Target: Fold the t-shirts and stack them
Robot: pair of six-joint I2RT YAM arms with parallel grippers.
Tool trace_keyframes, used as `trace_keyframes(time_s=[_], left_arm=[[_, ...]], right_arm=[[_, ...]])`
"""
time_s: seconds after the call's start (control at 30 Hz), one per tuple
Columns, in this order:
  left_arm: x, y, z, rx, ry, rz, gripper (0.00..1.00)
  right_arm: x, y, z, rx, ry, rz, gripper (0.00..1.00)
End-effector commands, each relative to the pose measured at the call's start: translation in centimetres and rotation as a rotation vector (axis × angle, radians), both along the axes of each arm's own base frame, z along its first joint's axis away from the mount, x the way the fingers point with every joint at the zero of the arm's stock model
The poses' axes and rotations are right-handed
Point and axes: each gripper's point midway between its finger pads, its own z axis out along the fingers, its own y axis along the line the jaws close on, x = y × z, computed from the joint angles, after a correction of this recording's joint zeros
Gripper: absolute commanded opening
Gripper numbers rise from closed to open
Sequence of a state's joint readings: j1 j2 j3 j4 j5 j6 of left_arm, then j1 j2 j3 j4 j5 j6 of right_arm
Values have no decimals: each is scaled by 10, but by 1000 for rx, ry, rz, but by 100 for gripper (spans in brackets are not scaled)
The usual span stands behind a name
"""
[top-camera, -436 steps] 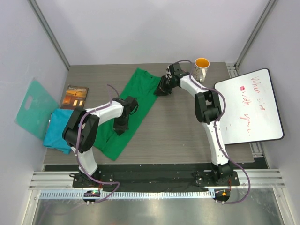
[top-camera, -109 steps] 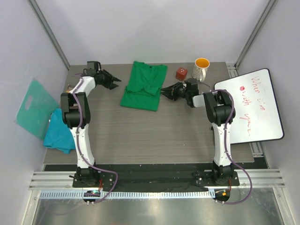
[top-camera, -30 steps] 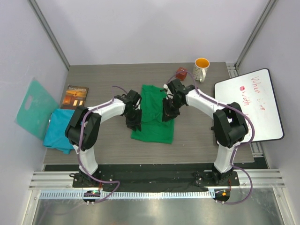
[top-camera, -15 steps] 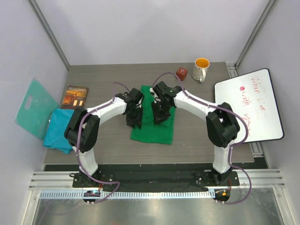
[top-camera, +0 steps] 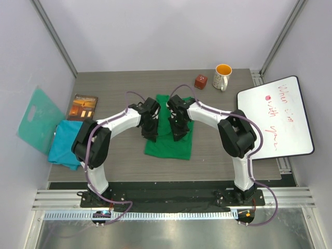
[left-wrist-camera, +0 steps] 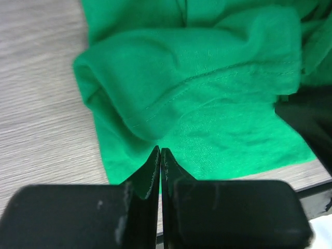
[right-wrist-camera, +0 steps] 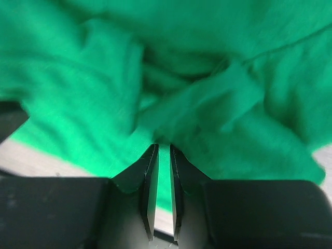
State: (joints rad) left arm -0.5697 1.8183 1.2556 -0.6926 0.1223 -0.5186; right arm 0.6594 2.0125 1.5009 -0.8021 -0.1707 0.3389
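Observation:
The bright green t-shirt (top-camera: 168,144) lies folded in a rough rectangle at the table's middle. Its rolled fold fills the left wrist view (left-wrist-camera: 197,88) and its bunched cloth fills the right wrist view (right-wrist-camera: 207,98). My left gripper (top-camera: 150,133) sits over the shirt's left edge. It is shut, tips (left-wrist-camera: 160,151) just below the fold, and no cloth shows between them. My right gripper (top-camera: 178,133) is over the shirt's middle. Its jaws are nearly together, and a ridge of cloth puckers into its tips (right-wrist-camera: 163,146). The teal-blue t-shirt (top-camera: 63,146) lies crumpled at the left edge.
A stiff teal board (top-camera: 37,120) leans off the table's left side, with a book (top-camera: 85,106) beside it. A red cube (top-camera: 201,81) and a mug (top-camera: 223,76) stand at the back. A whiteboard (top-camera: 275,116) lies on the right.
The right gripper has moved toward the table's front over the green shirt to sit close beside the left one. The left jaws are shut, as before. The shirt has stayed at the table's middle.

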Motion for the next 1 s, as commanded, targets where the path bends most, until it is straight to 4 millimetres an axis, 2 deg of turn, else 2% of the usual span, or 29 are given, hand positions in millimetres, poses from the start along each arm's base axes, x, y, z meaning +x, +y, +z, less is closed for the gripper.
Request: trace_keyframes(time_s=[0.0, 0.03, 0.1, 0.2, 0.43, 0.53, 0.63, 0.8, 0.97], left_arm=[[0, -19, -7, -45, -6, -28, 0], [0, -21, -7, -44, -6, -30, 0], [2, -24, -6, -43, -13, -32, 0], [-1, -25, -8, -33, -10, -46, 0], [-26, -8, -47, 75, 61, -80, 0], [-33, -4, -58, 83, 69, -72, 0], [-34, -2, -67, 95, 79, -68, 0], [-40, 3, -78, 116, 99, -65, 0], [-48, 12, -81, 141, 102, -76, 0]], right_arm=[[20, 4, -14, -40, -50, 13, 20], [25, 7, -13, -38, -55, 16, 20], [27, 6, -23, -63, -43, 13, 19], [37, 7, -23, -80, -68, 2, 17], [69, 11, -14, -103, -140, -24, 16], [76, 14, -14, -93, -133, -26, 15], [73, 18, -15, -82, -113, -23, 15], [79, 11, -14, -105, -133, -54, 13], [106, -1, -11, -136, -188, -109, 10]])
